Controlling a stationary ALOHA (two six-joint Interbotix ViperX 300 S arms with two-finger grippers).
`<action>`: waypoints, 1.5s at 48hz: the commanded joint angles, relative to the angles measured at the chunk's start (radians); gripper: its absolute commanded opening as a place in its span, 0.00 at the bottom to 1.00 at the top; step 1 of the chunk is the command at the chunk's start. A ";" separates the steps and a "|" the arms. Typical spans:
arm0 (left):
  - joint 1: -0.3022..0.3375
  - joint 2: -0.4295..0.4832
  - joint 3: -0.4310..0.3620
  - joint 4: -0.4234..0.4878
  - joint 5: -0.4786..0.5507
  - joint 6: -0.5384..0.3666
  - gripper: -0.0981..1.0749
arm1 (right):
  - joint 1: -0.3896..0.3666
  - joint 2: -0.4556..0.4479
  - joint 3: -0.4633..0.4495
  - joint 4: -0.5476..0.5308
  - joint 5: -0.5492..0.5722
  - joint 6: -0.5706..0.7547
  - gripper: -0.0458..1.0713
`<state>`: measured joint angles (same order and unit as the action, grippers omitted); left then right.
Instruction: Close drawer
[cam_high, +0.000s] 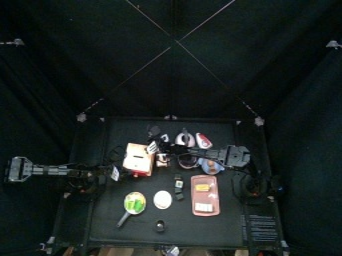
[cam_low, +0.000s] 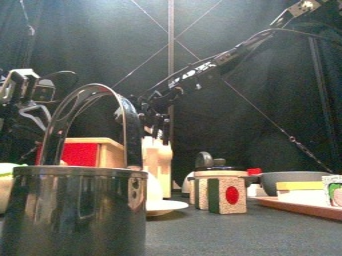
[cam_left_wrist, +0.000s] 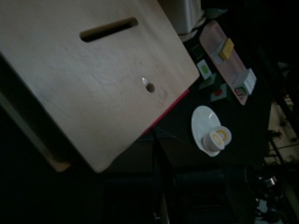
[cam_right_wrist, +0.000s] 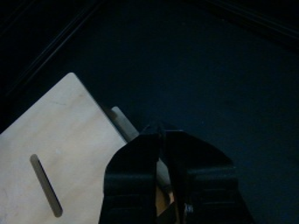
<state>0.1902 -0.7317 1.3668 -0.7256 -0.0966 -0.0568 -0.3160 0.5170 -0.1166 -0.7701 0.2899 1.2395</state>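
Drawer (cam_high: 139, 157): centre-left of the top frame on the counter (cam_high: 227, 225), red part showing.
Right tool (cam_right_wrist: 165, 138): clenched, empty, beside the cream top.
Left tool: cannot tell.
Risk: an off-centre push probably skids the light unit instead of closing it.

I see the drawer (cam_high: 139, 157) with its pale cream box and an orange-red part, and in my front view that red part (cam_low: 83, 153) shows behind a shiny silver pot (cam_low: 74, 210) with a dark handle. The tray (cam_high: 203, 194) is pink, a round plate (cam_high: 163, 200) is white, and a pan (cam_high: 134, 204) is green. The table (cam_high: 94, 215) and curtains (cam_high: 54, 80) are black.
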 joint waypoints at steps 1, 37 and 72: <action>0.032 0.032 -0.041 0.021 -0.012 0.003 0.41 | 0.000 -0.025 -0.006 -0.003 -0.006 -0.002 0.47; 0.072 0.117 -0.100 0.083 -0.052 0.009 0.41 | -0.008 -0.018 -0.020 -0.005 -0.015 -0.002 0.47; 0.077 0.054 -0.071 0.083 -0.035 0.006 0.41 | 0.005 0.080 -0.166 0.011 -0.071 -0.002 0.47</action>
<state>0.2638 -0.6780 1.3085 -0.6473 -0.1304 -0.0537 -0.3252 0.6182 -0.2485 -0.7609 0.2301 1.2395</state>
